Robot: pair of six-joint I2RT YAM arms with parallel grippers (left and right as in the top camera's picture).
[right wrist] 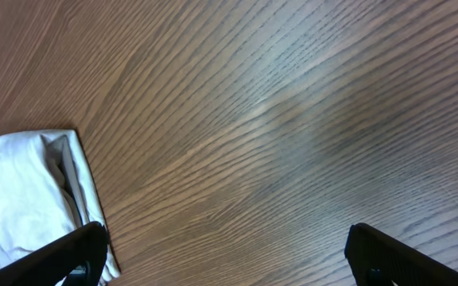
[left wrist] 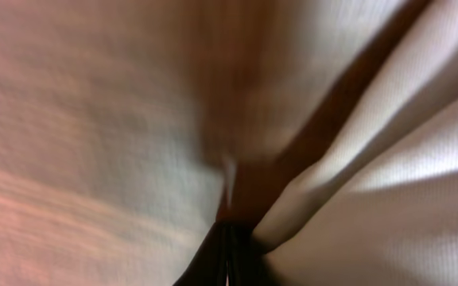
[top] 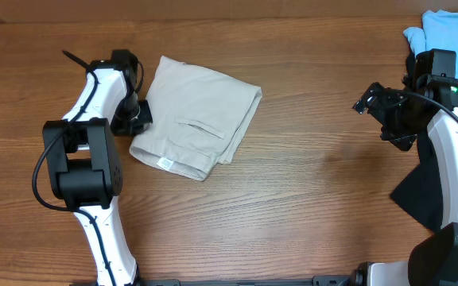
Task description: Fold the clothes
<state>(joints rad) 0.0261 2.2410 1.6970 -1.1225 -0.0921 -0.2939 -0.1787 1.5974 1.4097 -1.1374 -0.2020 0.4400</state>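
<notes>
Firmly pinched the shorts (top: 197, 111) at side edge in left claw (top: 139, 115); likely needed a low lift and smooth carry to opposite edge. Held right claw (right wrist: 225, 232) wide, well apart from shorts.

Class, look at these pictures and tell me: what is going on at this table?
The left gripper is shut on the left edge of the khaki shorts, which lie doubled over on the table. The right gripper hangs open over bare wood, well away from them, holding nothing.
</notes>
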